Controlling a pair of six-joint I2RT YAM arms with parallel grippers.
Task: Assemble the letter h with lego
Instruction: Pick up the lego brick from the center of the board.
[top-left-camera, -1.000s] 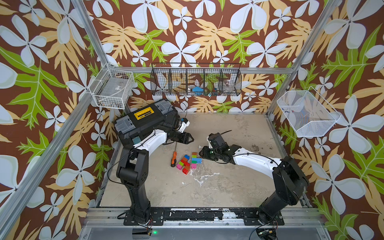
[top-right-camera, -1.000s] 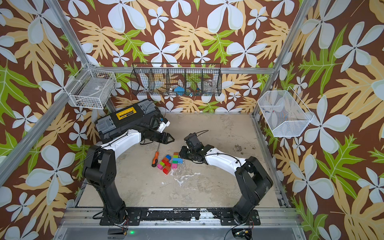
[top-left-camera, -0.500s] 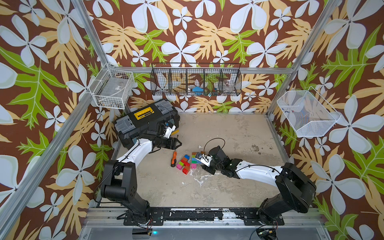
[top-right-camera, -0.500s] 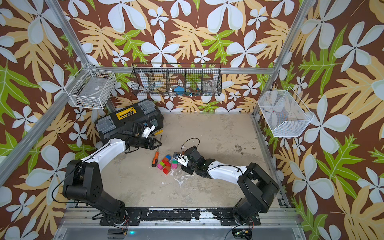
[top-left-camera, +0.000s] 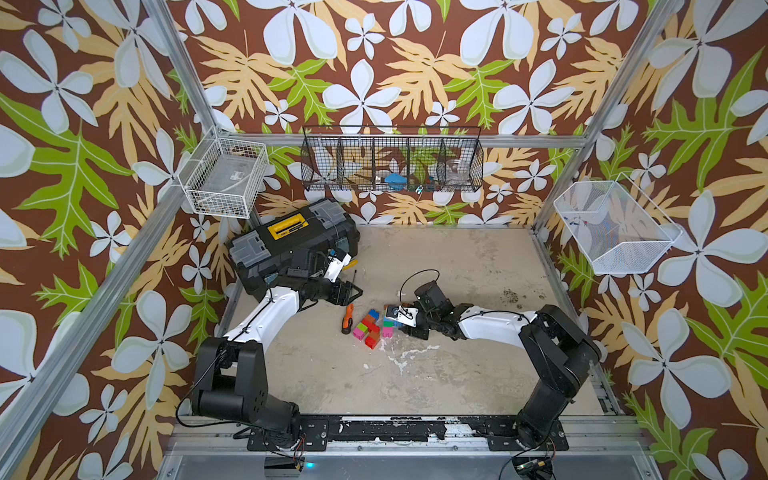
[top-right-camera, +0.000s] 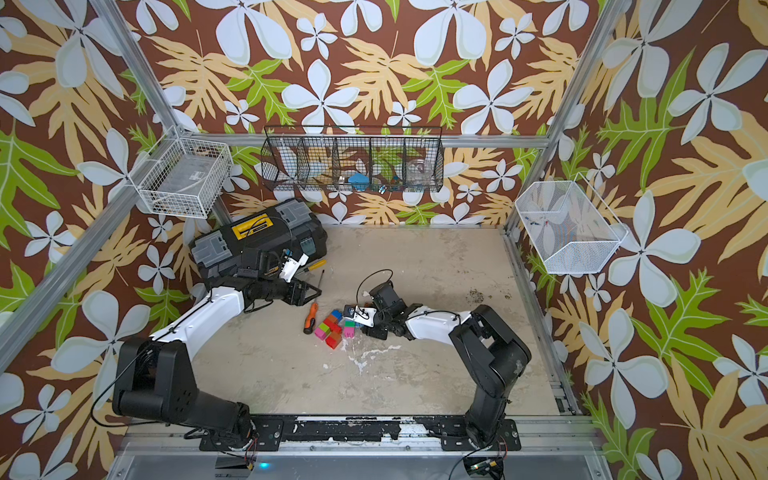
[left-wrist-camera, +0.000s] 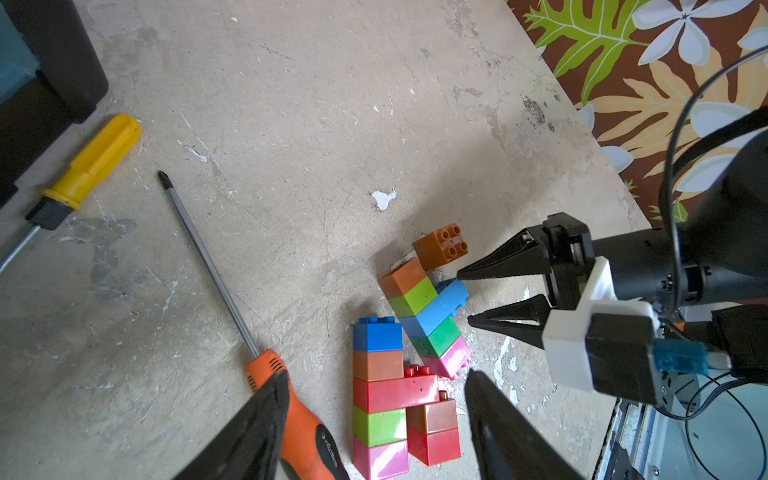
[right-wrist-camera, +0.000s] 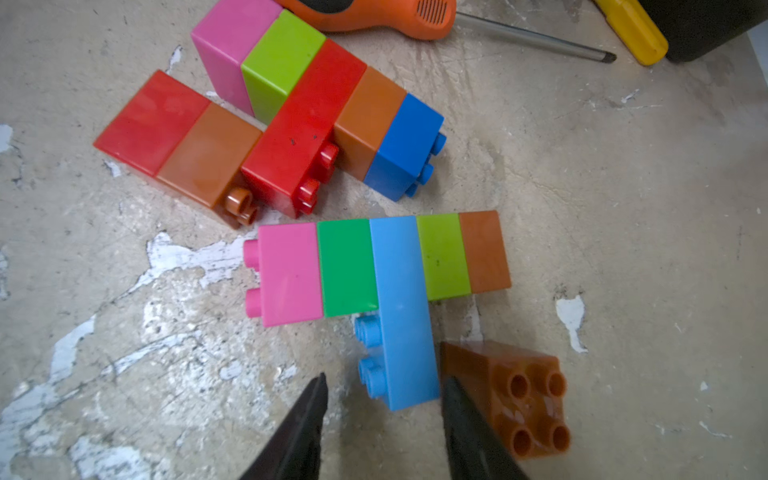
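- In both top views we see the left gripper (top-left-camera: 355, 292) wide open and empty, well apart from the lego (top-left-camera: 371, 326). The right gripper (top-right-camera: 361, 329) sits low at the pile's edge.
- In the left wrist view, the right gripper's parted tips flank the blue bar (left-wrist-camera: 440, 305) of the letter h (left-wrist-camera: 428, 316).
- In the right wrist view, that bar lies between the fingers (right-wrist-camera: 309, 415), unclamped. A loose orange brick (right-wrist-camera: 511, 395) sits just outside one finger.

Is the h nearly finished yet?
Partly. Done: the tall column of five bricks is joined, with its long blue brick sticking out sideways. In hand: the right hand, open, straddles that blue brick's end. Left: the loose orange brick beside it needs joining on, probably as the short leg.
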